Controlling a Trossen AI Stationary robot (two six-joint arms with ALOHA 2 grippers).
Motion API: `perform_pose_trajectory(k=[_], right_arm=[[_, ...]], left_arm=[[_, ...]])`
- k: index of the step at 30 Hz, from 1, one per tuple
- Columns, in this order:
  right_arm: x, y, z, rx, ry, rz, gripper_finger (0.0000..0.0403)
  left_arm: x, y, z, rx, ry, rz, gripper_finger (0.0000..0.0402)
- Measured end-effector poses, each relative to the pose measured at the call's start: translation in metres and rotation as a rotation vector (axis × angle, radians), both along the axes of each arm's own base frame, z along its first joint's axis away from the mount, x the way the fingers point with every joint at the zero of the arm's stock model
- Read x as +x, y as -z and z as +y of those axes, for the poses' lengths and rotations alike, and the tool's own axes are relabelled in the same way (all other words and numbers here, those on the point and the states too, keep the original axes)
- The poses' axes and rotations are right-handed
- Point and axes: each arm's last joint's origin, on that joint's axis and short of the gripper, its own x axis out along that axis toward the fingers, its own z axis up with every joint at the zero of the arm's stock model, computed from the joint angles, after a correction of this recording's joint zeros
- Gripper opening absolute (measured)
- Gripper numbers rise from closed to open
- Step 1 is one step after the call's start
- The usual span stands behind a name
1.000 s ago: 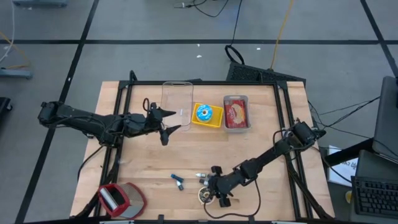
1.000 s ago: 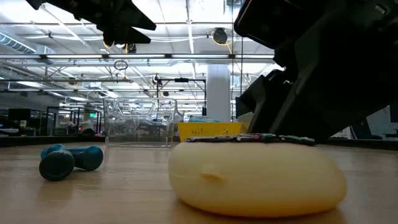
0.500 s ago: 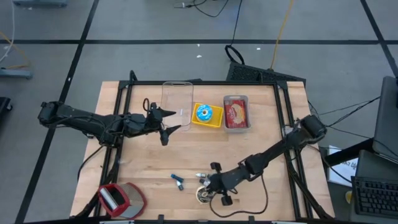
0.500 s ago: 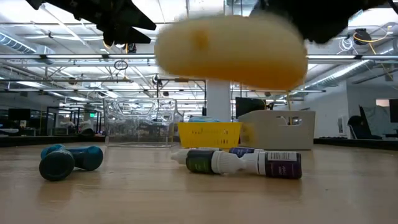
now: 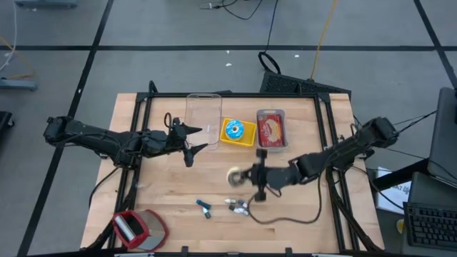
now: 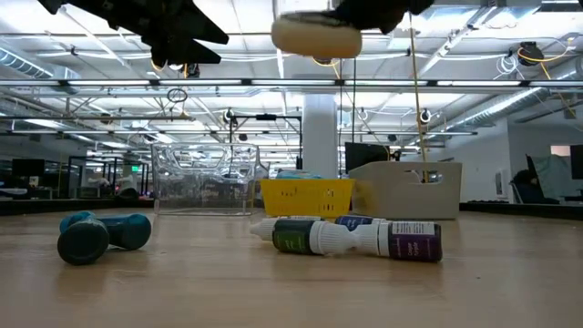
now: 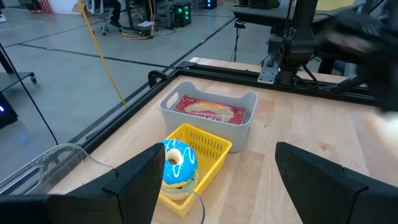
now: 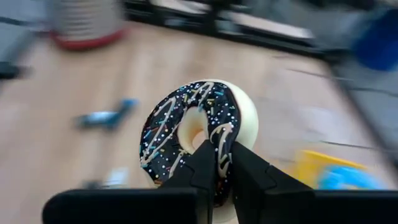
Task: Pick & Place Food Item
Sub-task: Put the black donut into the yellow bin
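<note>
A donut [image 8: 199,134] with chocolate frosting, sprinkles and a cream body hangs high over the middle of the table, with my right gripper [image 8: 219,177] shut on it. The high view shows the donut [image 5: 233,176] left of my right gripper [image 5: 246,178], and in the low view the donut [image 6: 316,35] is near the top. My left gripper [image 5: 191,145] stands open in the air beside a clear container [image 5: 203,114], nothing between its fingers [image 7: 134,183]. My right gripper pinches the donut's ring at the part nearest the wrist [image 8: 224,155] between its two fingers, whose tips reach the hole. The fingers come from the table's right, slanting slightly down. The donut is lifted clear, high above the table.
A yellow basket [image 5: 248,140] with a blue donut and a grey bin [image 5: 271,148] with a red packet stand at the far middle. A small bottle [image 5: 238,205] and a blue piece [image 5: 204,208] lie near the front. A red and grey object [image 5: 139,228] sits front left.
My right gripper has lifted the donut off the table near the front edge, gone up and toward the far edge with it, and turned at the wrist. The donut now hangs clear above the table's middle. The small bottle has stayed on the table.
</note>
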Motion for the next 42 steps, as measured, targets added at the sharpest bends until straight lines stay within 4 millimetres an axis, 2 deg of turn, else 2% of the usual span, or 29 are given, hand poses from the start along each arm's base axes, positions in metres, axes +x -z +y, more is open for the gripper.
perform_pose_trajectory(k=[4, 9, 15, 20, 25, 27, 30, 36, 42], right_arm=[[0.002, -0.006, -0.026, -0.094, 0.150, -0.008, 0.0022], [0.007, -0.003, -0.055, -0.181, 0.259, 0.014, 0.0021], [0.000, 0.032, -0.103, -0.186, 0.392, 0.022, 0.0019], [-0.014, 0.063, -0.148, -0.051, 0.408, -0.012, 0.0017], [-0.028, 0.076, -0.181, 0.051, 0.400, -0.131, 0.0017], [-0.033, 0.082, -0.187, 0.078, 0.395, -0.146, 0.0017], [-0.034, 0.080, -0.192, 0.113, 0.376, -0.182, 0.0019], [-0.030, 0.083, -0.192, 0.135, 0.324, -0.193, 0.0019], [-0.024, 0.102, -0.194, 0.133, 0.331, -0.141, 0.0019]], left_arm=[[0.000, 0.000, 0.000, -0.001, 0.000, 0.000, 0.0308], [0.000, 0.000, 0.000, -0.001, 0.000, 0.000, 0.0308], [0.000, 0.000, 0.000, -0.001, 0.000, 0.000, 0.0308], [0.000, 0.000, 0.000, -0.001, 0.000, 0.000, 0.0308], [0.000, 0.000, 0.000, -0.001, 0.001, 0.000, 0.0308], [0.000, 0.000, 0.000, 0.000, 0.001, 0.000, 0.0308], [0.000, 0.000, 0.000, 0.000, 0.001, 0.000, 0.0308], [0.000, 0.000, 0.000, 0.000, 0.001, 0.000, 0.0308], [0.000, 0.000, 0.000, 0.000, 0.001, 0.000, 0.0308]])
